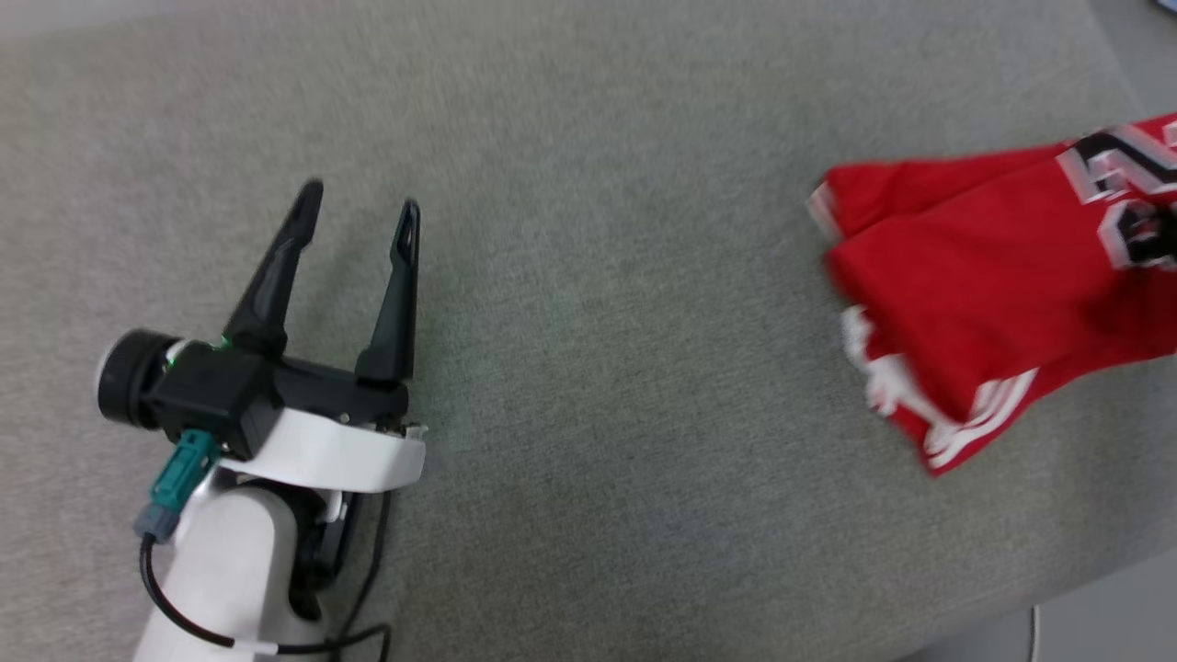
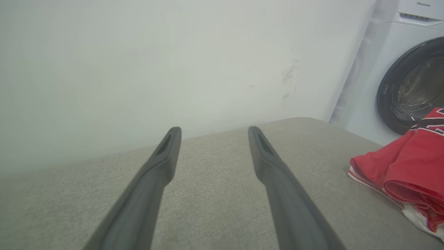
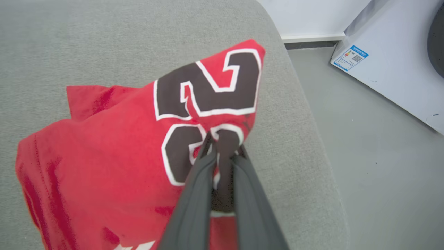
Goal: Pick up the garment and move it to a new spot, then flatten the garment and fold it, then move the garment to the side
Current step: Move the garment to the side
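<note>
Right pincer [image 3: 223, 140] clamped on garment [image 3: 104, 156]; left pincer [image 1: 361, 198] apart; washing machine [image 2: 412, 86] beyond.

Right gripper [image 3: 223, 139] pinching red jersey [image 3: 104, 149]
It clamps a fold at the black, white-outlined 23; the cloth drapes over a grey upholstered surface [image 3: 138, 34] near its rounded edge.
</note>
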Controlling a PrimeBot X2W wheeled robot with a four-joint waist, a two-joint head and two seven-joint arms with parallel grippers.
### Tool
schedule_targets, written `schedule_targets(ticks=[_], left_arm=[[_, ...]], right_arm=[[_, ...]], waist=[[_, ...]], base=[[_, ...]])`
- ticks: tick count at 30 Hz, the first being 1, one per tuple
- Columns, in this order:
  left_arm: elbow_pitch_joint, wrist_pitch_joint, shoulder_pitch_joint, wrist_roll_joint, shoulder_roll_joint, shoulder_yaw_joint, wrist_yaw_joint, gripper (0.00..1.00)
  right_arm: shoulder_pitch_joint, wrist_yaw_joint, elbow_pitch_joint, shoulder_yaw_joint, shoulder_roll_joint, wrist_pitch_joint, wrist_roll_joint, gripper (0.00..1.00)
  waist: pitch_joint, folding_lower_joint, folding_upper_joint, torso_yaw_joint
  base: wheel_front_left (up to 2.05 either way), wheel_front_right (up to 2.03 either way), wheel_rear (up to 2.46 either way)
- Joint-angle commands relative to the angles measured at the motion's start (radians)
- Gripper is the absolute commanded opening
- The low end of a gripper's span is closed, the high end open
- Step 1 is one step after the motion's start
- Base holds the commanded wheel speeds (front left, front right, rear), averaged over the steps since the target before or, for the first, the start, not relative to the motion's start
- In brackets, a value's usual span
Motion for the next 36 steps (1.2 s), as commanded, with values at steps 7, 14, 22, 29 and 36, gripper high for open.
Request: schedule_targets(ticks=[7,14,22,29,36], left_arm=[[-0.066,0.026,-0.110,0.023,0.030,-0.023,-0.022,1.00],[-0.096,0.037,-0.166,0.032,0.035,-0.045,-0.029,1.00],[-0.064,0.018,-0.171,0.026,0.027,-0.065,-0.031,1.00],[-0.009,0.000,-0.143,0.006,0.012,-0.079,-0.027,1.00],[0.065,-0.026,-0.071,-0.022,-0.010,-0.070,0.000,1.00]], right_arm=[[-0.116,-0.002,0.106,-0.140,-0.075,-0.039,-0.060,0.00],[-0.170,-0.002,0.218,-0.277,-0.087,-0.065,-0.138,0.00],[-0.205,-0.002,0.306,-0.339,-0.059,-0.187,-0.268,0.61],[-0.195,-0.002,0.359,-0.397,0.005,-0.264,-0.353,1.00],[-0.110,-0.002,0.324,-0.425,0.076,-0.307,-0.404,1.00]], waist=[[0.210,-0.0001,0.0000,0.022],[0.289,-0.0001,0.0000,0.056],[0.286,-0.0001,0.0000,0.084],[0.202,-0.0001,0.0000,0.086],[0.052,-0.0001,0.0000,0.095]], base=[[0.00,0.00,0.00],[0.00,0.00,0.00],[0.00,0.00,0.00],[0.00,0.00,0.00],[0.00,0.00,0.00]])
